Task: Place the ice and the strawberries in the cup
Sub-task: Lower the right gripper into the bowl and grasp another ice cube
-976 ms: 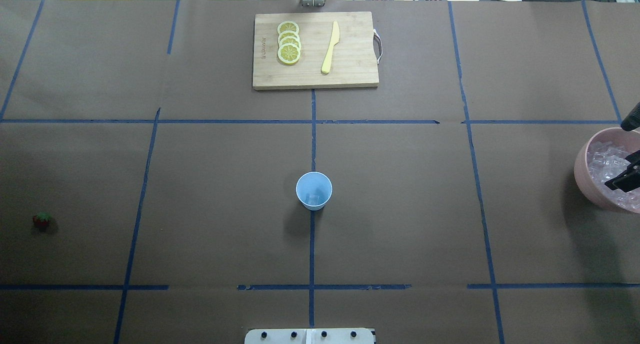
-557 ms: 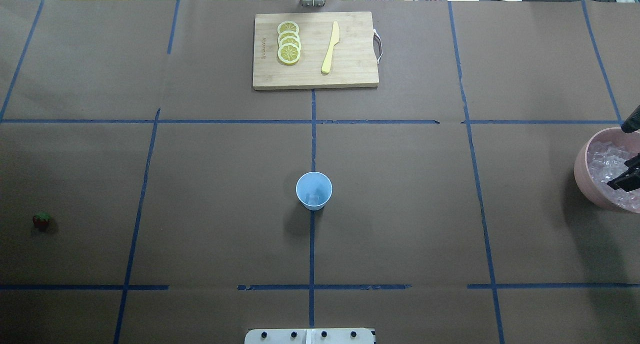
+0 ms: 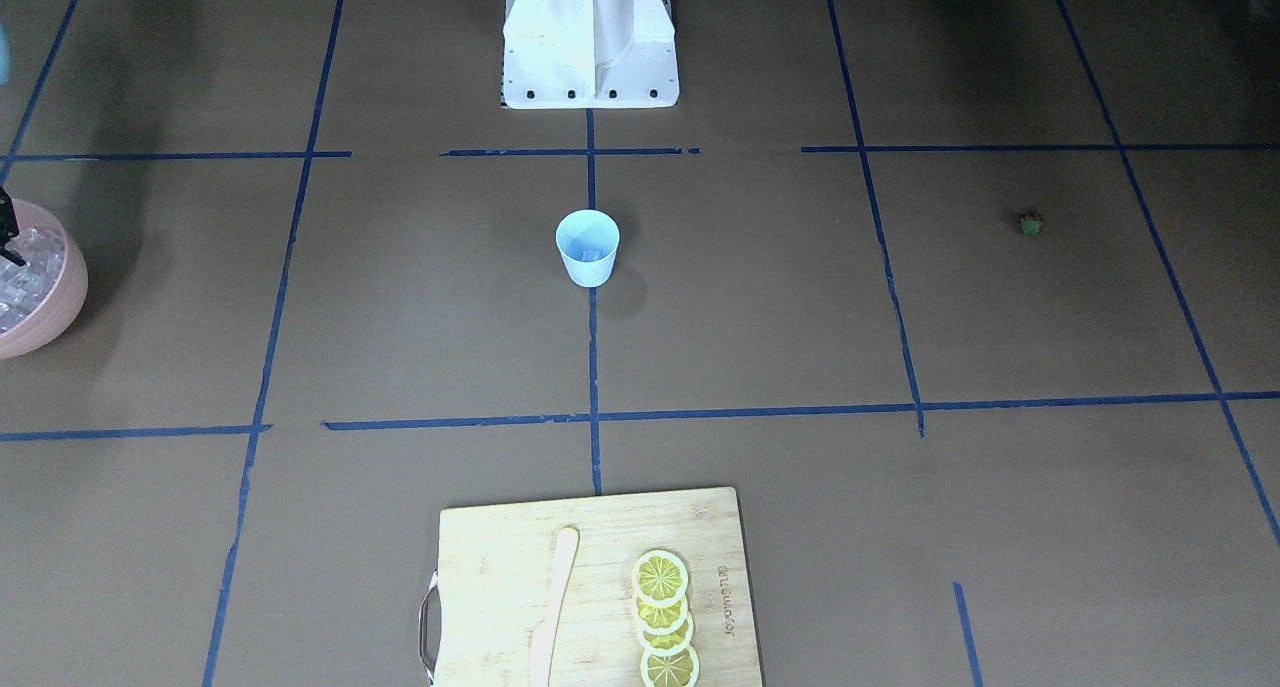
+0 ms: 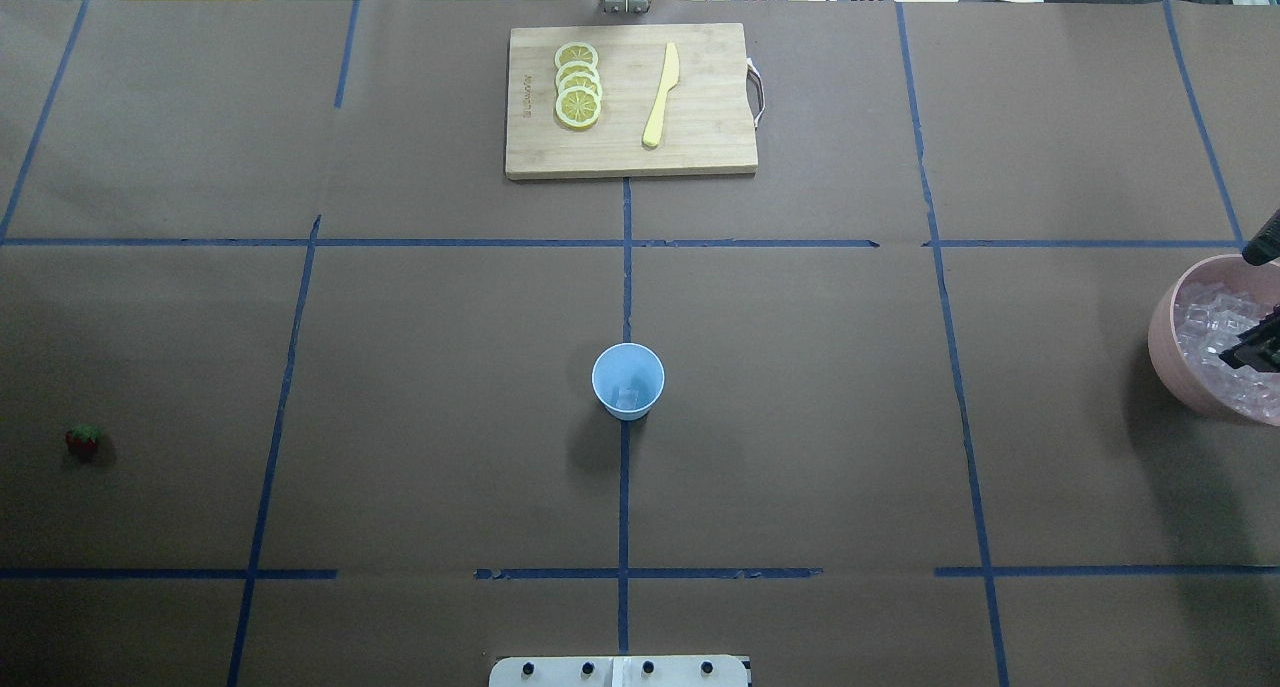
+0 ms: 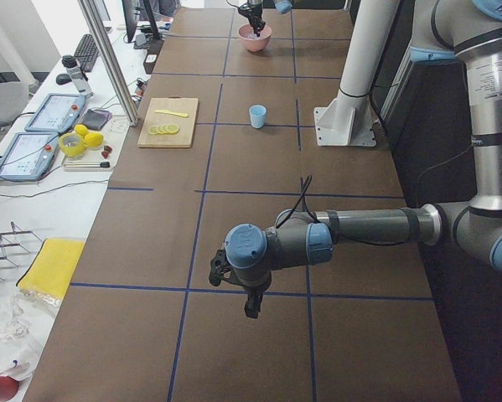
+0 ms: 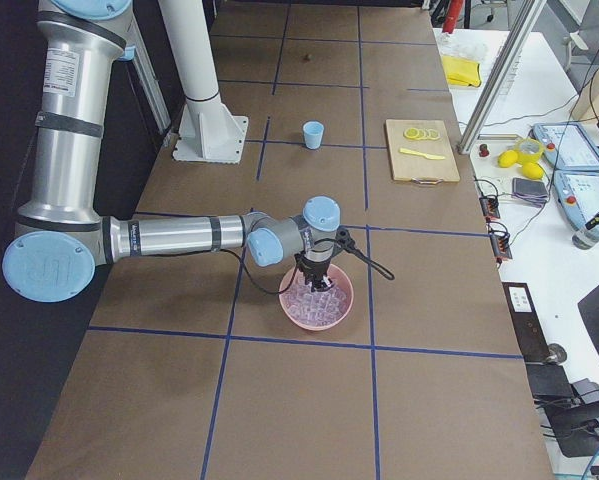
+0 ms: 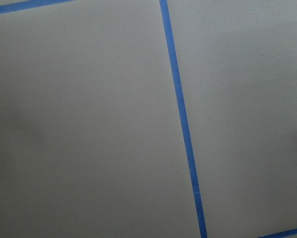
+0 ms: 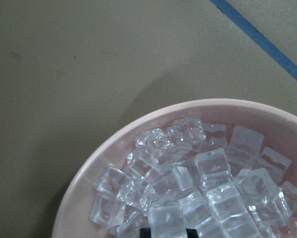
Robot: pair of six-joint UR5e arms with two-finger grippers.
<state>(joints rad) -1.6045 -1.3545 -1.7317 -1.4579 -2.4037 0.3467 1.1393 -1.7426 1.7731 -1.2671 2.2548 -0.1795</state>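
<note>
Right pincer (image 4: 1258, 350) farther over glassy ice (image 8: 198, 183)

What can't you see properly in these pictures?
- Right claw: the overhead view's right edge cuts it off at the pink bowl, so I cannot tell if it is open or shut.
- Left claw: only in the left side view, too small to judge.
- Inside the cup: something pale at the bottom, too blurry to count.

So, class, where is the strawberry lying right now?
In the overhead view the strawberry lies alone at the far left of the table, on the robot's left side, well apart from the cup at the centre.
</note>
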